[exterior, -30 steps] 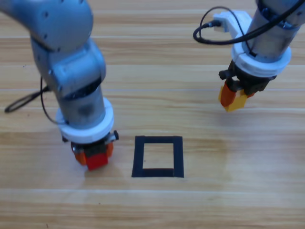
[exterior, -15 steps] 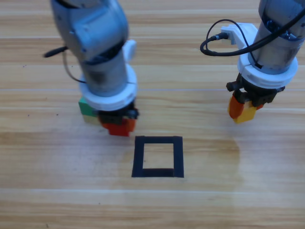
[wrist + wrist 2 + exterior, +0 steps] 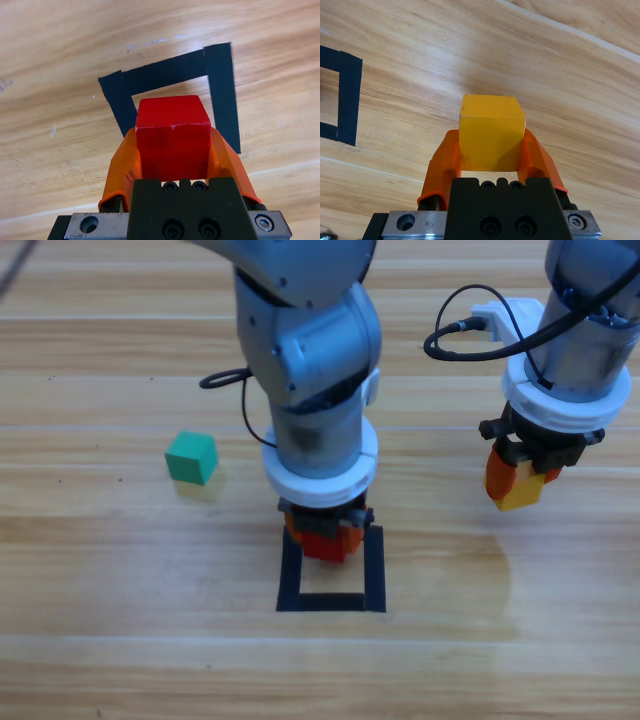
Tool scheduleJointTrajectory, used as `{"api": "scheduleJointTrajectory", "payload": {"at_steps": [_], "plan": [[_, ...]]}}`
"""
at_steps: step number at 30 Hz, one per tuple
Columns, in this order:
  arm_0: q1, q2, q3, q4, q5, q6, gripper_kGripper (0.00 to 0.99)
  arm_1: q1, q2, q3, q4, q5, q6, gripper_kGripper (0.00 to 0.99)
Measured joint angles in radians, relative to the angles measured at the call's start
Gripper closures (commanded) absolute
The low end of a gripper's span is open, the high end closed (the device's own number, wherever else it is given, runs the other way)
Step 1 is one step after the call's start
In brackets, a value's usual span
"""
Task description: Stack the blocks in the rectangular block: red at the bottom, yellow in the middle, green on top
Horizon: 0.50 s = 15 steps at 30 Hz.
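Gripping the red cube [image 3: 172, 135], the left gripper [image 3: 323, 540] hung over the far edge of the black tape square [image 3: 374, 570]. Well right, the right gripper [image 3: 518, 485] clasped the yellow cube [image 3: 491, 132] above bare table [image 3: 100, 640]. Left sat the green cube [image 3: 190, 457], alone

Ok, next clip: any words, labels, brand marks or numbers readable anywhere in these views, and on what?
None: no text shows in any view.
red cube, held in the left gripper: plain faces.
yellow cube, held in the right gripper: plain faces.
green cube: plain.
black tape square and wooden table: unmarked.
Black gripper bodies in the wrist views: only screws, no markings.
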Motion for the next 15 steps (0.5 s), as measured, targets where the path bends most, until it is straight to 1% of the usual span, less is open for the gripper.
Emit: {"api": "scheduleJointTrajectory", "payload": {"at_steps": [4, 6, 15], "plan": [[0.0, 0.029, -0.02, 0.025, 0.011, -0.134, 0.909, 0.0, 0.0, 0.0, 0.0, 0.0, 0.002, 0.99], [0.0, 0.033, -0.024, 0.031, 0.014, -0.174, 0.909, 0.0, 0.0, 0.0, 0.0, 0.001, 0.002, 0.99], [-0.001, 0.036, -0.06, 0.056, 0.015, -0.258, 0.909, 0.0, 0.0, -0.001, 0.0, 0.007, 0.002, 0.99]]}}
